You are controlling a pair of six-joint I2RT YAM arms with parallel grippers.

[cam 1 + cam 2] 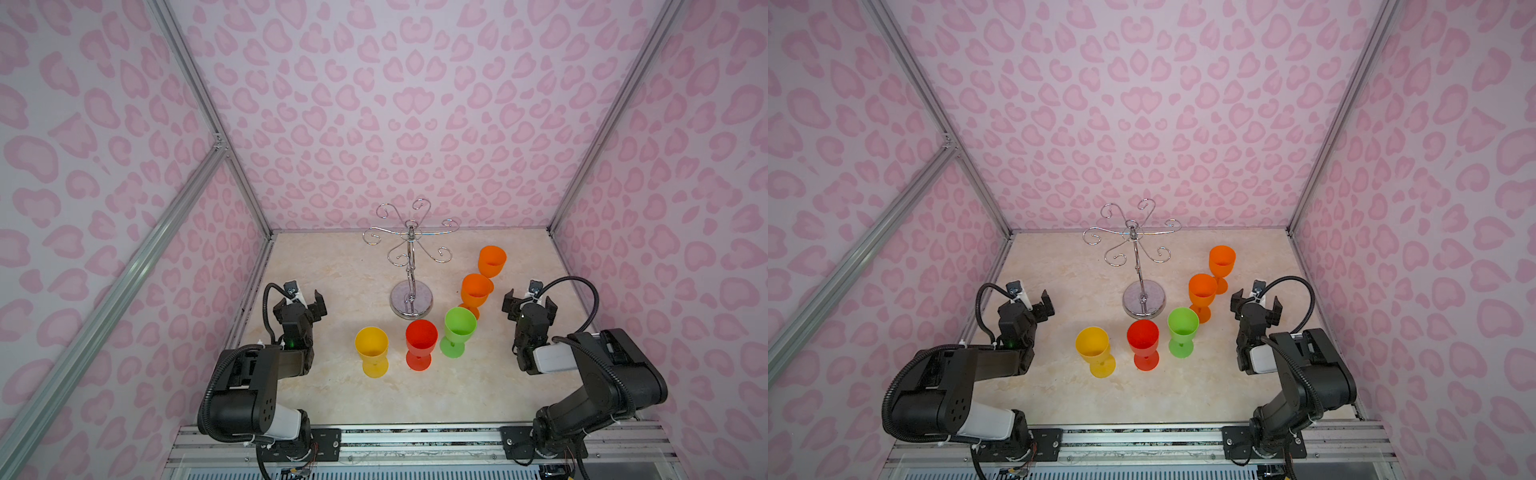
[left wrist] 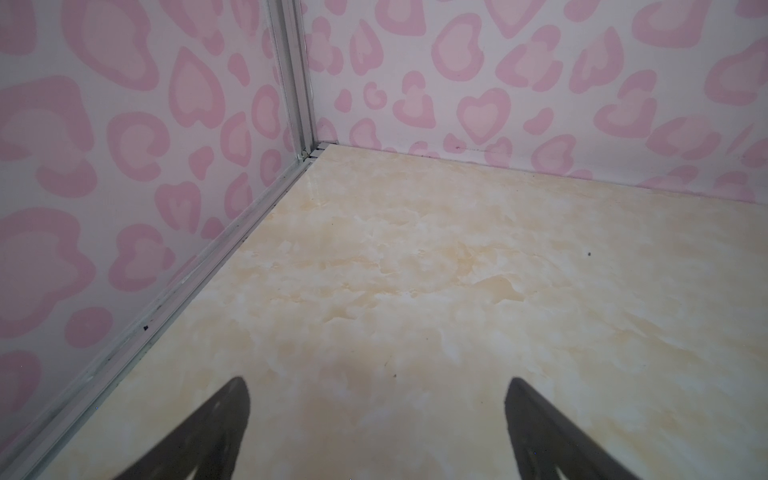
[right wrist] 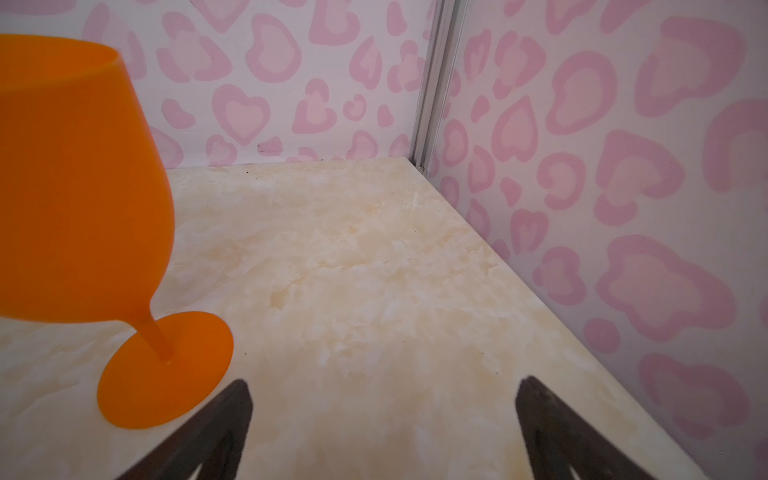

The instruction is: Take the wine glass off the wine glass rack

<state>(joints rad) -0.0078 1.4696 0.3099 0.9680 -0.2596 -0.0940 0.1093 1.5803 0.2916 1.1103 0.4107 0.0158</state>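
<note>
The wine glass rack [image 1: 411, 299] hangs bare. The yellow glass [image 1: 371, 347], red glass [image 1: 421, 338], green glass [image 1: 459, 326] and two orange glasses [image 1: 476, 291] stand upright on the worktop [image 1: 332, 399]. The left fingers [image 2: 220, 424] and right fingers [image 3: 220, 428] are spread wide and hold nothing. The task looks finished.

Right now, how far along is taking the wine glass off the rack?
Done, apparently: the wine glass rack holds nothing; the yellow glass, red glass, green glass and two orange glasses stand on the table. In hand: nothing, left gripper and right gripper open, empty. Left: nothing visible.
</note>
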